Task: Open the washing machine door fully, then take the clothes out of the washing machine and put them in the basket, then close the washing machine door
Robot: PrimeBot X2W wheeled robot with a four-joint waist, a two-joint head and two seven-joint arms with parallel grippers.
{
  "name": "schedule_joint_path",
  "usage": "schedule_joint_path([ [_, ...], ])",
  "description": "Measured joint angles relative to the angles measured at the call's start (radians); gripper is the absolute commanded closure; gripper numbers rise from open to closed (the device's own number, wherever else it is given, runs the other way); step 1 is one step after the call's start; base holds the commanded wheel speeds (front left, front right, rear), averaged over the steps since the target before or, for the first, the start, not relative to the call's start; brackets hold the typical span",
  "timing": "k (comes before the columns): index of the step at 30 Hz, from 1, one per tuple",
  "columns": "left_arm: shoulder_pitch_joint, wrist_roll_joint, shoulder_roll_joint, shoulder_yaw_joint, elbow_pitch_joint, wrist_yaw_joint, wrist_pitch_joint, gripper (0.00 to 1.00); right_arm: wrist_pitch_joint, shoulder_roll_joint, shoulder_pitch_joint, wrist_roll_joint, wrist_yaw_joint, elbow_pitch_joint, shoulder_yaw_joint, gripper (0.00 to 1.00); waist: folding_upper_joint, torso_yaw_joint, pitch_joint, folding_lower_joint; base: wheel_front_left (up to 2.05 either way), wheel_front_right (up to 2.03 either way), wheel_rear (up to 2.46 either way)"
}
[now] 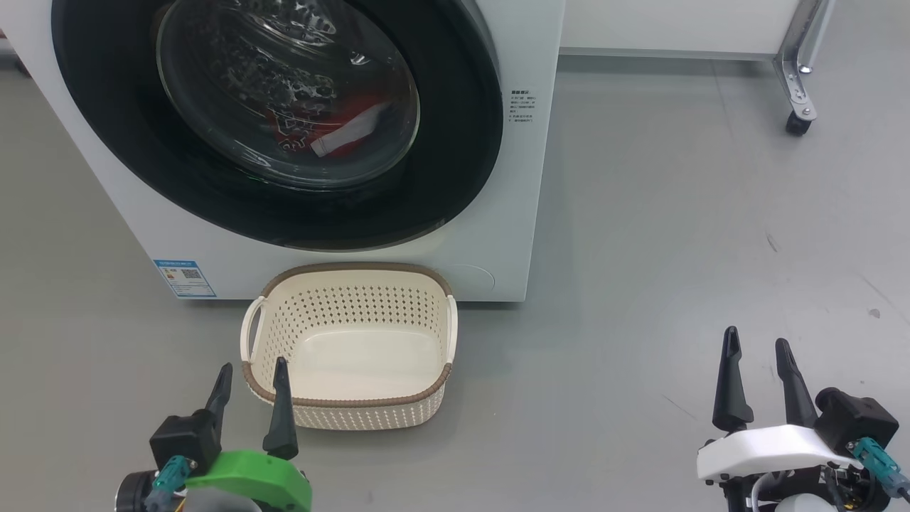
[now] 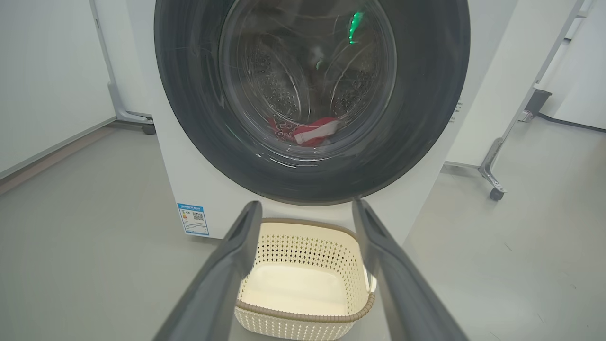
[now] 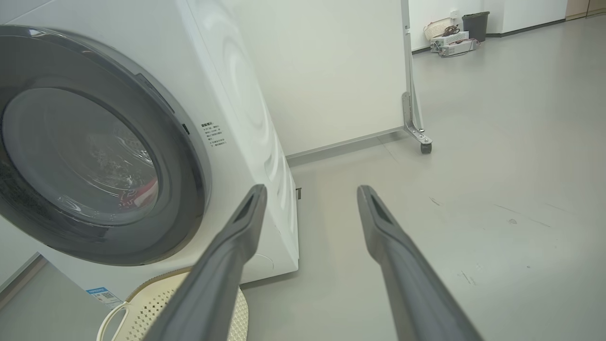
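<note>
1. Pincers first: the left gripper (image 1: 254,364) and the right gripper (image 1: 756,336) are both hanging low near the floor, jaws spread wide and gripping nothing. The left one is sitting just beside the basket's near-left corner. The right one is hovering well off to the right over bare floor.
2. The washing machine (image 1: 512,213) is standing straight ahead. The washing machine door (image 1: 455,142) is sitting shut against it, so I'm reckoning none of the task is done yet.
3. The basket (image 1: 355,268) is sitting empty on the floor, right up against the machine's front and directly below the door.
4. The clothes (image 1: 334,131) are lying at the bottom of the drum, showing through the glass.
5. What's worrying me:
   - That door rim is looking glossy and I'm not making out a handle, so the fingers could slide off on the pull.
   - The left fingers are sitting so near the basket rim that a careless lift could snag it and shove it aside.
   - If that happens, the clothes could be landing on the floor.
6. Counting up: two grippers, one machine, one door, one basket. The clothes are showing as one red-and-white bundle, and I can't tell how many garments it is.
</note>
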Motion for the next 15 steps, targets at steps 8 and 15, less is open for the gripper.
schedule_joint_path([
  [8,-0.001,-0.006,0.000,-0.002,0.017,0.019,0.000,0.00,0.000,0.000,-0.001,0.000,-0.004,0.015,0.001,0.00,0.0000,0.000,-0.002,0.0000,0.00,0.00,0.00],
  [15,-0.007,-0.018,0.000,0.017,0.018,0.028,0.000,0.00,0.000,0.000,-0.003,0.001,-0.012,0.018,0.000,0.00,0.0000,0.000,-0.002,0.0000,0.00,0.00,0.00],
])
